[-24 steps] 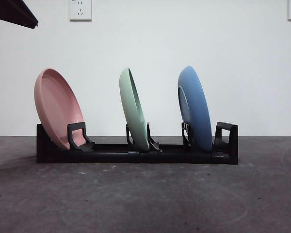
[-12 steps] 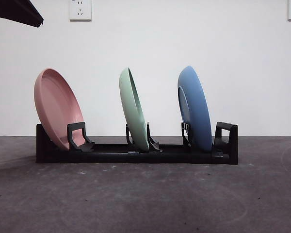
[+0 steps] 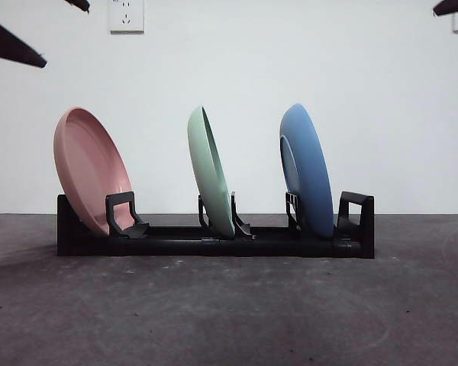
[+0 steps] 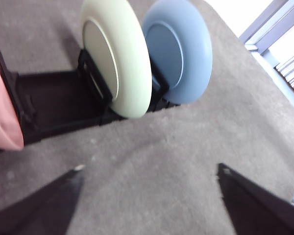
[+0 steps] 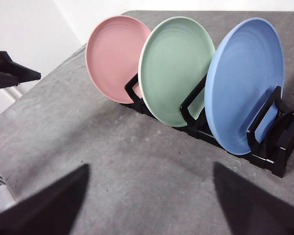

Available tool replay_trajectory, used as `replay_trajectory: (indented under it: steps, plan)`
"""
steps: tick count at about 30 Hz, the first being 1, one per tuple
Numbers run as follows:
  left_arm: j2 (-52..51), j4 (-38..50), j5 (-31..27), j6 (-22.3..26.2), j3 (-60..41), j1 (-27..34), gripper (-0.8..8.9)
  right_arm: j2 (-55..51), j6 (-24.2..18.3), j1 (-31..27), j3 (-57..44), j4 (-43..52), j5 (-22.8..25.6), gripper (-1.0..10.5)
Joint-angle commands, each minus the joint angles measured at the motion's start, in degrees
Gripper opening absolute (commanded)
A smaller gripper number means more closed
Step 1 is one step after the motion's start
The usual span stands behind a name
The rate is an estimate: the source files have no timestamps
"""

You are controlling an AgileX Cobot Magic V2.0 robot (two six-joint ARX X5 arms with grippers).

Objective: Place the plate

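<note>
Low front view, wrists overhead (rack (image 3: 214, 245) shared)

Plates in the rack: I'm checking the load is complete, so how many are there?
3, all standing in the black rack: pink plate at one end, green plate in the middle, blue plate at the other end. None seems hidden.

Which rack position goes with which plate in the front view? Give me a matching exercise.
Things:
1. pink plate
2. green plate
3. blue plate

Places in the black rack, front view:
A. middle slot
B. right end slot
C. left end slot

Pairs: 1-C, 2-A, 3-B.
</note>
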Motion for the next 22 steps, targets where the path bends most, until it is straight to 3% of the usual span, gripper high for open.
replay_trajectory:
  steps: [1, 7, 17, 22]
  plan:
    - [0.0, -0.6, 0.1, -1.6, 1.1, -0.2, 4.77, 0.3, -0.6, 0.1, 1.1, 0.8, 0.0, 5.2]
    - [-1.6, -2.8, 0.1, -2.2, 1.2, -0.1, 5.72, 0.3, 2.0, 0.8, 1.1, 0.7, -0.3, 5.2]
    - [-8.3, -6.4, 0.1, -2.2, 1.2, -0.1, 5.63, 6.1, 10.4, 3.7, 2.2, 6.8, -0.3, 5.2]
    - [-12.7, -7.4, 0.1, -2.2, 1.2, -0.1, 5.62, 15.5, 10.7, 5.0, 7.8, 6.9, -0.2, 5.2]
